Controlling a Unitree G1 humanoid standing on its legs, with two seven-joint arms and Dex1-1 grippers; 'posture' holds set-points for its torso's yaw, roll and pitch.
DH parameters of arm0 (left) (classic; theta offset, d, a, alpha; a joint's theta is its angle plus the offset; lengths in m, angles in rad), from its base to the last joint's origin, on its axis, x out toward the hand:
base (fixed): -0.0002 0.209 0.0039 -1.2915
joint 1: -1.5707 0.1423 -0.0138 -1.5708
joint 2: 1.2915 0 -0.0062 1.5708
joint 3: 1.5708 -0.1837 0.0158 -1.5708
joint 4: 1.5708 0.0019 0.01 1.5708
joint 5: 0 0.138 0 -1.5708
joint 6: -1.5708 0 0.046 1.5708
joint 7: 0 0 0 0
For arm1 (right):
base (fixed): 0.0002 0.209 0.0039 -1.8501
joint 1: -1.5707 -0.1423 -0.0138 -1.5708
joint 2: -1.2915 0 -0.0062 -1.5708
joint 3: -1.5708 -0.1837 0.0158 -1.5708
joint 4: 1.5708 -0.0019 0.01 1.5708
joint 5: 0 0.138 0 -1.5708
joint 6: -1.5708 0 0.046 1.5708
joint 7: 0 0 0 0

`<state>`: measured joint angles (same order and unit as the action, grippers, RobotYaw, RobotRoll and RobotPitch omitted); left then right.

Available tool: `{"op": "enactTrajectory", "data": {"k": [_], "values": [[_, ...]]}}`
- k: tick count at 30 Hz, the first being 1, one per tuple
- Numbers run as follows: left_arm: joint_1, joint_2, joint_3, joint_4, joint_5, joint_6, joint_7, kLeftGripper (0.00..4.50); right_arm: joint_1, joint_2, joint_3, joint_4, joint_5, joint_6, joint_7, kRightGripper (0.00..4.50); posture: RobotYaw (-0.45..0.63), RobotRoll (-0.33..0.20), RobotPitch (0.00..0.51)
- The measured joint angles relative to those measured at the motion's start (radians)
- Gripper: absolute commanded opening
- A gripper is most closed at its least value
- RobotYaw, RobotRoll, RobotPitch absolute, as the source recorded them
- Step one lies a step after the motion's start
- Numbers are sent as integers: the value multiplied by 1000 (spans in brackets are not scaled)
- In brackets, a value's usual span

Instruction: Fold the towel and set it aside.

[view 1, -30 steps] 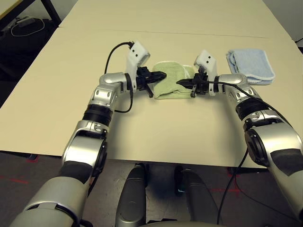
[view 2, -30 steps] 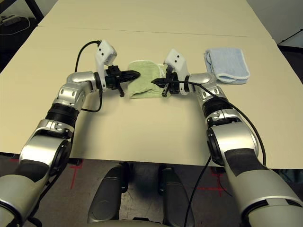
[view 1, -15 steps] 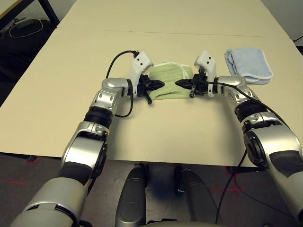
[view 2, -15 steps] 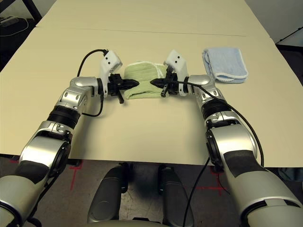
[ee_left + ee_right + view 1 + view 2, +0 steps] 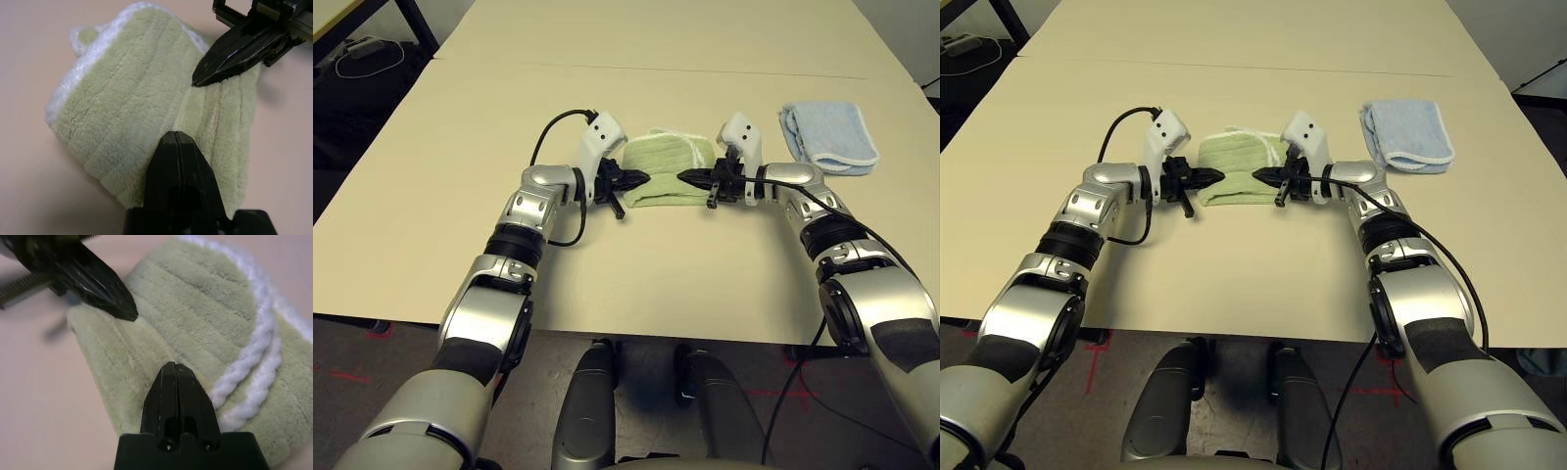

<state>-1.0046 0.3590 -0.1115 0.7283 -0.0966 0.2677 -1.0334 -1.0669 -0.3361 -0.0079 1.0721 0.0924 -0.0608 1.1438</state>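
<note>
The towel, light green with white edging, lies folded into a small bundle at the table's middle. My left gripper is shut, its tip over the towel's left end. My right gripper is shut too, its tip over the towel's right part. The two tips point at each other a short gap apart, above the towel's near edge. In the left wrist view my own shut fingers lie over the cloth, with nothing pinched between them. The right wrist view shows the same for my right fingers over the towel.
A pale blue folded towel lies to the right of the green one, beyond my right forearm. The tan table stretches wide on all sides, with a seam across its far part. Cables lie on the floor off the far left corner.
My left gripper has dropped nearer and lower, now level with the right one. The tips have drawn a little apart over the towel. Both stayed shut.
</note>
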Motion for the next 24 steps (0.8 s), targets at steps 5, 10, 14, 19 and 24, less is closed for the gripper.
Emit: {"op": "enactTrajectory", "data": {"k": [5,10,14,19,24], "values": [[-92,33,56,-46,-42,59,-20,53,-83,-17,-79,-13,81,43,22,0,180,0,211],[-134,27,66,44,-37,9,22,53,-96,7,-84,-5,73,43,-71,0,174,0,210],[-143,3,63,150,-18,-42,40,53,-100,38,-79,12,49,43,-158,0,171,0,211],[-184,-16,61,251,8,-108,78,53,-119,50,-66,49,14,42,-242,0,169,0,210],[-193,-33,61,331,45,-170,167,53,-132,65,-47,75,-20,42,-309,0,158,0,215]]}}
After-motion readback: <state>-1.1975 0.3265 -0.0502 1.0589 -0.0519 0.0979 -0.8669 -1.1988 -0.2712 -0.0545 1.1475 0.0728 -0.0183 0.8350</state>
